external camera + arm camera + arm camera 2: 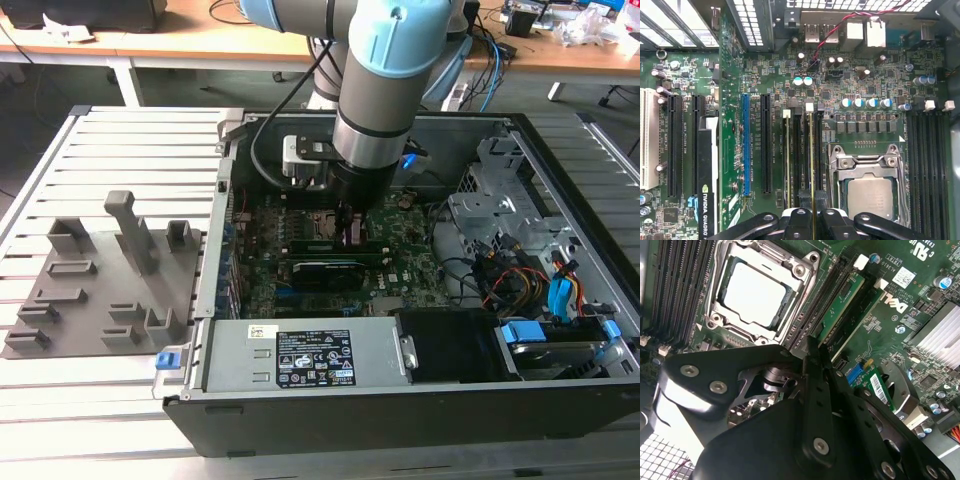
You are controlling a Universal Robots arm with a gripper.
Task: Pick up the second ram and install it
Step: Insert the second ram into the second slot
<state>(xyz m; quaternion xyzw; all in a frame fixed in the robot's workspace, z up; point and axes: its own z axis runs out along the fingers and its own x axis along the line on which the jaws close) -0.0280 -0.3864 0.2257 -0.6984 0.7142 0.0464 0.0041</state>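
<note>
End effector [812, 220] is sitting down inside the open PC case [560, 170], over the motherboard [400, 255] just on the exterior view's right of the CPU socket [867, 185]. Fingers [797, 222] are pinching nearly shut, with the second ram [812, 160] clamped edge-on between them. In the first wrist view the ram is showing as a thin line, long axis running straight along the memory slots [800, 155], parallel to the side of the CPU socket frame, far end pointing at the white slot latch [809, 106]. It is standing on edge in line with a slot; cannot tell if it is fully seated. In the second wrist view the end effector [812, 365] is covering the near part, and a green stick [842, 302] is lying in a slot beside the socket [757, 290], same long-axis direction as the slots; cannot tell whether that is the held stick. In the exterior view the arm [385, 90] is coming down vertically into the case, and the black card [325, 270] is sitting just nearer than the end effector [350, 232]. Gray holder blocks [100, 285] are sitting on the slatted desk [110, 150], on the exterior view's left, close beside the case.
</note>
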